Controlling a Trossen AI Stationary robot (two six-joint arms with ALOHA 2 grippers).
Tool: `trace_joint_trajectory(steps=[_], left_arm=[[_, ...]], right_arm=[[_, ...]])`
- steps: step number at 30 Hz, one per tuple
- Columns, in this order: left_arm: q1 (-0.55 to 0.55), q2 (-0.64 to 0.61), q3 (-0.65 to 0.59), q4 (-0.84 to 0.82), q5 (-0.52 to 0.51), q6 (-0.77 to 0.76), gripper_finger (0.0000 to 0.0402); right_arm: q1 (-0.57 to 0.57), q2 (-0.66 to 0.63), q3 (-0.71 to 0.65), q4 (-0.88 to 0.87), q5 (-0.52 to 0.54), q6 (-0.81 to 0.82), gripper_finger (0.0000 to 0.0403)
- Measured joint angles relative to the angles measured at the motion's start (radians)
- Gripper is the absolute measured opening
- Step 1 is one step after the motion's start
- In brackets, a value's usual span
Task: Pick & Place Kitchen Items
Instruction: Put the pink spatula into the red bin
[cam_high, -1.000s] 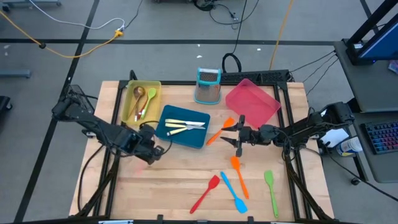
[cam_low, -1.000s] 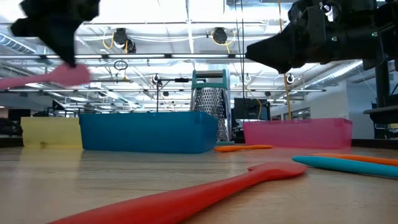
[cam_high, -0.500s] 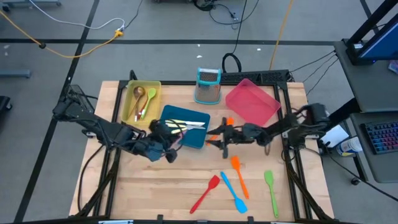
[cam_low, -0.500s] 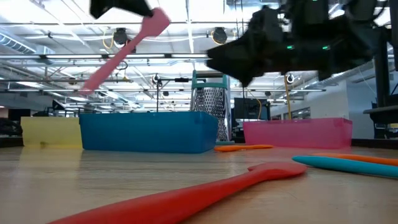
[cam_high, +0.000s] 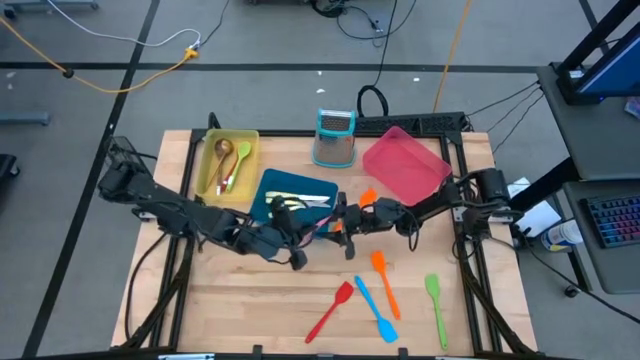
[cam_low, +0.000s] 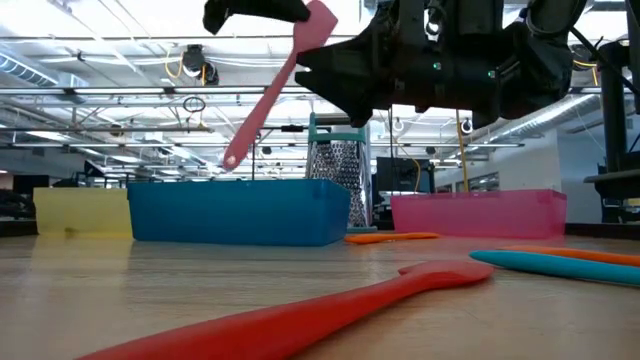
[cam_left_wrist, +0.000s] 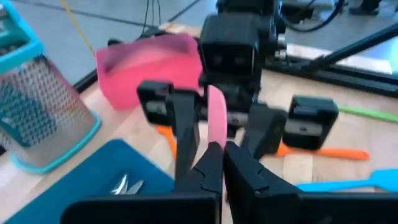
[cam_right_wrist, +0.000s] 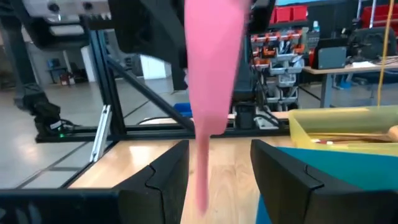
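Observation:
A pink spatula (cam_low: 270, 95) hangs in the air over the blue tray's right end, with my left gripper (cam_left_wrist: 222, 152) shut on it. My right gripper (cam_right_wrist: 217, 155) faces it from the table's right, open. In the left wrist view the spatula's blade end (cam_left_wrist: 216, 109) reaches in between the right gripper's two fingers (cam_left_wrist: 181, 127); no touch shows. From above, the two grippers meet nose to nose at mid-table, the left gripper (cam_high: 303, 238) and the right gripper (cam_high: 339, 217). More spatulas lie on the wood: orange (cam_high: 385, 282), red (cam_high: 331, 312), blue (cam_high: 375, 310), green (cam_high: 435, 303). My left gripper pinches the pink spatula between its two fingers close behind the blade (cam_left_wrist: 215, 151), coming nearly level from the table's left. The spatula is lifted clear and slanted: its blade (cam_low: 320, 22) is high, toward the right gripper, and its handle end (cam_low: 232, 158) hangs down toward the table's left.
The blue tray (cam_high: 268, 213) holds knives; a yellow tray (cam_high: 210, 150) at the far left holds spoons. A pink tray (cam_high: 405, 165) and a metal grater (cam_high: 335, 135) stand at the back. Another orange spatula (cam_high: 366, 198) lies beside the right arm.
My left gripper has carried the pink spatula toward the table's right and upward, rolling its wrist; the spatula has swung from nearly level to steeply slanted, blade up. My right gripper has moved toward the table's left, up to the spatula's blade, staying open.

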Motion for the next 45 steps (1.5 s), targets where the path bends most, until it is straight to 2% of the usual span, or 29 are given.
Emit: trace_joint_trajectory(steps=[5,10,13,19,27,34,38,41,45], left_arm=[[0.025,0.03,0.001,0.082,0.039,0.046,0.0004],[0.052,0.04,0.002,0.098,0.044,0.053,0.0003],[0.06,0.041,0.002,0.101,0.044,0.055,0.0004],[0.058,0.041,0.002,0.104,0.054,0.084,0.0008],[0.058,0.041,0.002,0.099,0.055,0.128,0.0014],[0.059,0.041,0.002,0.06,0.042,0.171,0.0067],[0.061,0.041,0.002,0.04,0.009,0.18,0.0095],[0.061,0.04,0.002,0.033,-0.017,0.181,0.011],[0.061,0.04,0.002,0.016,-0.039,0.196,0.0119]], right_arm=[[-0.002,-0.001,0.0,0.007,-0.067,-0.035,0.0167],[-0.002,-0.001,0.0,0.018,-0.071,-0.045,0.0158],[-0.006,-0.001,0.0,0.014,-0.071,-0.046,0.0125],[-0.009,-0.001,0.0,0.01,-0.076,-0.091,0.0018],[-0.01,-0.001,0.0,-0.004,-0.09,-0.075,0.0014],[-0.024,-0.006,-0.001,-0.049,-0.093,-0.074,0.0014],[-0.036,-0.052,-0.041,-0.079,-0.091,-0.075,0.0014],[-0.039,-0.132,-0.114,-0.086,-0.03,-0.112,0.0014],[-0.019,-0.296,-0.265,-0.09,0.169,-0.152,0.0014]])
